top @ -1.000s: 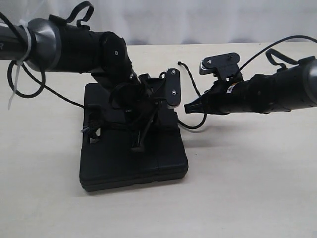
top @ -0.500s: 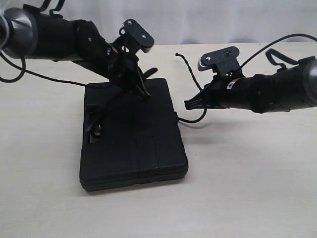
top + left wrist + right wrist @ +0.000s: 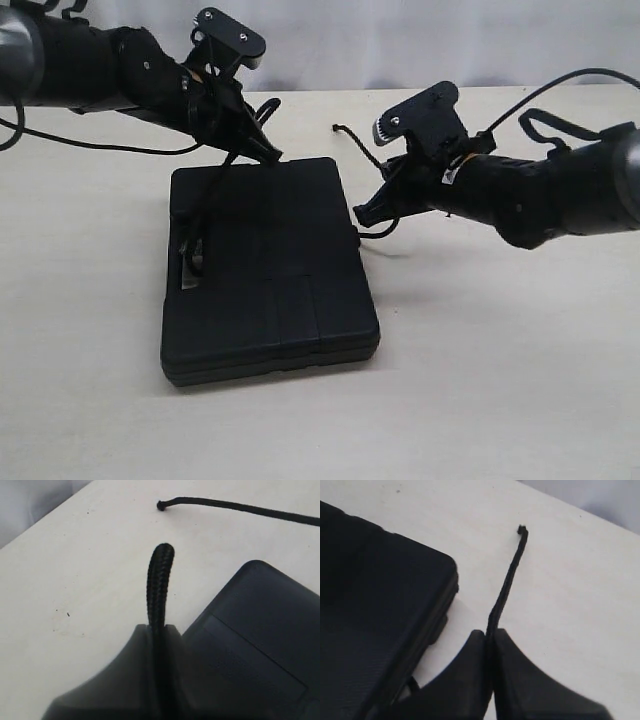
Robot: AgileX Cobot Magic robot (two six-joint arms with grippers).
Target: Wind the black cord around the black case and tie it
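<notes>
The case [image 3: 265, 270] is lying flat on the pale surface [image 3: 500, 380], with its handle slot toward the left of the exterior view. The left claw [image 3: 268, 152] is hovering over the case's far edge, its fingers pressed together on the cord [image 3: 212, 192]. From that grip the cord is running down and to the left across the lid toward the handle slot, where it is bunching in a dark tangle that is too dim to make out.

In the left wrist view the left claw [image 3: 159, 630] is pinching the cord [image 3: 159, 580] tight, and a short braided stub is sticking out past the fingertips. A thinner stretch of the cord is lying on the surface beyond it.

The right claw [image 3: 365, 212] is hanging just beside the case's right edge, apart from it, and is likewise closed on the cord. In the right wrist view the right claw [image 3: 490, 634] is clamping the strand [image 3: 507, 585], which is reaching out past the fingertips to its end beside the case's corner [image 3: 440, 565]. Below this claw a slack loop is curving back to the case's side.
</notes>
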